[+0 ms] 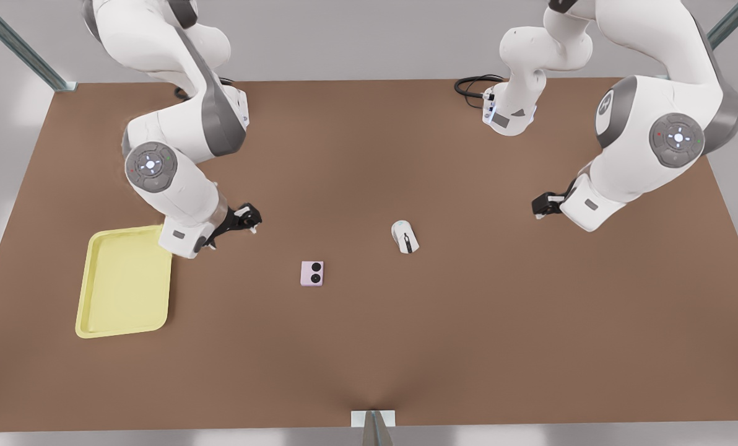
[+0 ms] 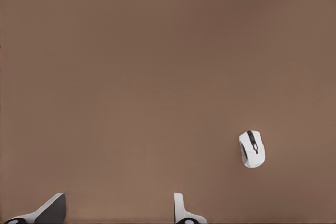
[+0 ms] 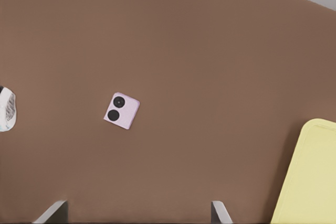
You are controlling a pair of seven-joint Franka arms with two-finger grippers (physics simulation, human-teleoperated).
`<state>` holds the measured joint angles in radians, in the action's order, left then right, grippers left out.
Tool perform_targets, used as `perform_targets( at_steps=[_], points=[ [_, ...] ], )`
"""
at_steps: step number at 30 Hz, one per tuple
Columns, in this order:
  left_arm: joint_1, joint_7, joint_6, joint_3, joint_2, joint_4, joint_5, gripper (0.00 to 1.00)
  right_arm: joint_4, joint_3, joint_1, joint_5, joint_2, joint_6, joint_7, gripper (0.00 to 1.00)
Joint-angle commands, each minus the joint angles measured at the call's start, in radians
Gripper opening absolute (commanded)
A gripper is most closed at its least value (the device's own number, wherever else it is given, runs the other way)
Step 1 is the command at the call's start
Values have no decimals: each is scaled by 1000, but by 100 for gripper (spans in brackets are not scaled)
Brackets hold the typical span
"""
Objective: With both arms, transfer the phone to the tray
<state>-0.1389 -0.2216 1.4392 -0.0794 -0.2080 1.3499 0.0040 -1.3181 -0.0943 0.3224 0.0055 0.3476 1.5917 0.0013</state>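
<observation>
The pale pink-lilac phone [image 1: 312, 273] lies flat on the brown table, its two black lenses facing up; it also lies flat in the right wrist view [image 3: 122, 110]. The yellow tray [image 1: 124, 282] rests at the front view's left, and one corner of it [image 3: 310, 177] is in the right wrist view. My right gripper [image 1: 248, 218] hovers open beside the tray's far corner, up and left of the phone, with nothing between its fingertips [image 3: 139, 205]. My left gripper [image 1: 542, 205] hangs open at the front view's right, far from the phone, its fingers [image 2: 119, 200] holding nothing.
A white computer mouse [image 1: 405, 236] sits to the right of the phone in the front view and is also in the left wrist view [image 2: 252, 149]. A black cable [image 1: 471, 83] coils at the table's far edge. A metal post [image 1: 374, 427] stands at the near edge.
</observation>
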Motion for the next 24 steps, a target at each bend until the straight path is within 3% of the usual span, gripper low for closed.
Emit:
perform_targets(
  at_steps=[1,6,18,24],
  points=[
    [1,180,-19,1,-4,0,14,100,-39,4,33,8,25,37,321,100],
    [2,205,-8,32,-21,3,36,100,-274,1,93,19,7,286,514,100],
    [5,208,-8,41,-44,0,36,100,-271,-1,130,21,280,586,842,100],
    [5,212,0,47,-54,-2,36,100,-263,-1,149,11,347,632,934,100]
  ],
)
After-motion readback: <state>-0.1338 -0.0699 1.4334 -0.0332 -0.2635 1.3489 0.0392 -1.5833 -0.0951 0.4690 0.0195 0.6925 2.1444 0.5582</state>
